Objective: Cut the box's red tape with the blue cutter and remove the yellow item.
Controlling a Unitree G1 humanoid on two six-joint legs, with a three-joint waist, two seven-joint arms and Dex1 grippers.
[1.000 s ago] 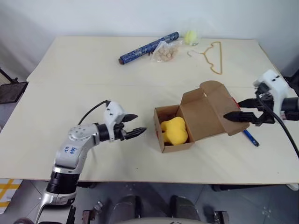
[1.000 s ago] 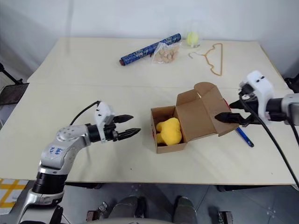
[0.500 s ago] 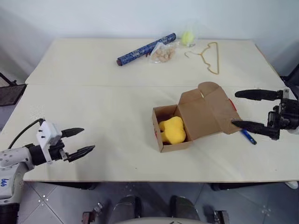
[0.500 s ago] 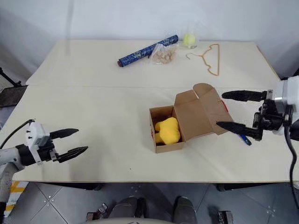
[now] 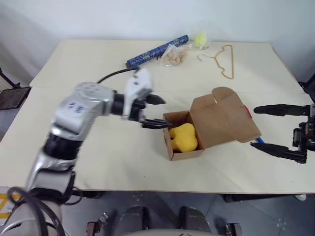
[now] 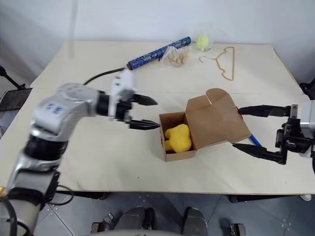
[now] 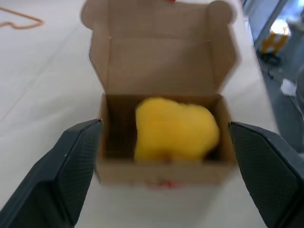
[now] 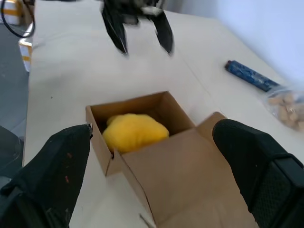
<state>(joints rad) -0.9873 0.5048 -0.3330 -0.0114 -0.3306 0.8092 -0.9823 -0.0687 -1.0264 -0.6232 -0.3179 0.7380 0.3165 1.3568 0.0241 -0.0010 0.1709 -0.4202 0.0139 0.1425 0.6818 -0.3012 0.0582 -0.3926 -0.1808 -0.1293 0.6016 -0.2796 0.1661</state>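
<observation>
Swung back up from the table's near left edge, with fingers spread wide and nothing between them: left gripper [image 5: 153, 111], now just beside the box [image 5: 184, 142] on its left side, tips aimed at the open top. Pulled back from the lid to the right edge of the table: right gripper [image 5: 275, 129], fingers also wide apart, holding nothing. Sitting in the middle of the table [image 5: 88, 69], lid flap folded open to the right. Inside, down in the open part: the yellow item [image 5: 183, 137], touched by neither gripper. Peeking out at the lid's right edge: a bit of the red tape [image 5: 247, 112]. Lying on the table just past the lid, near the right gripper: the blue cutter [image 6: 253, 140], mostly hidden. At the far side, well apart from the box: a dark blue roll [image 5: 156, 50], a bag of small round things [image 5: 173, 56], a tan hanger [image 5: 224, 60].
</observation>
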